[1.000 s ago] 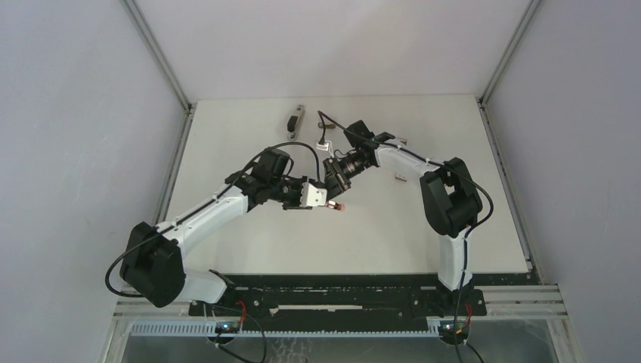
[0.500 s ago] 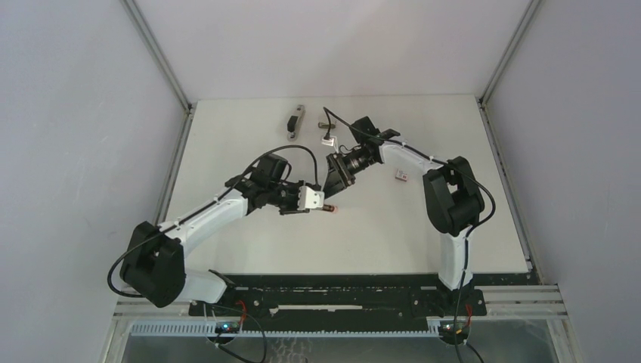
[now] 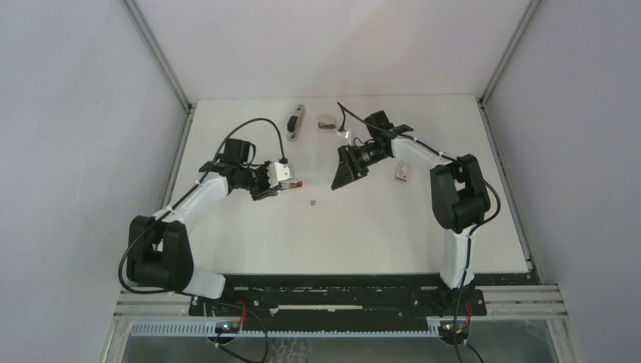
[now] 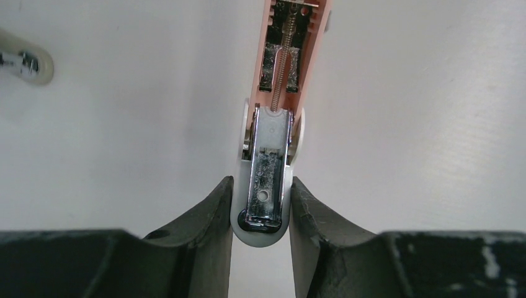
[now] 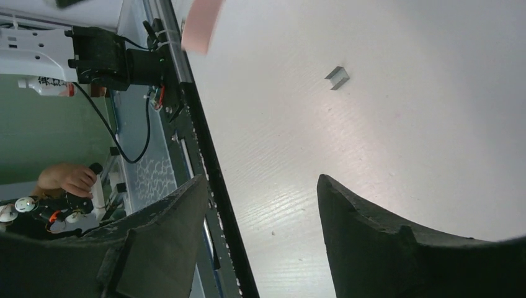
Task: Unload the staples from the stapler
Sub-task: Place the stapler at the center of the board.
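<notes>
L hand (image 4: pixel 261 202) grips stapler (image 4: pixel 271 158); R hand (image 5: pixel 260 186) wide (empty); staples (image 5: pixel 337 77) on table (image 5: pixel 409 161).

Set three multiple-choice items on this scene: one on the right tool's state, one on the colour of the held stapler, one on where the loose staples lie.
1. The right tool is:
A. open and empty
B. shut on a cable
C. shut on a box

2. The raised arm of the stapler gripped by the left tool is:
A. blue
B. pink
C. green

3. The staples lie:
A. in the right tool
B. loose on the table
C. inside the stapler

Key:
1 A, its fingers stand wide apart with only table between them.
2 B, the left wrist view shows a pink arm with a spring.
3 B, the small strip sits alone on the bare surface.
</notes>
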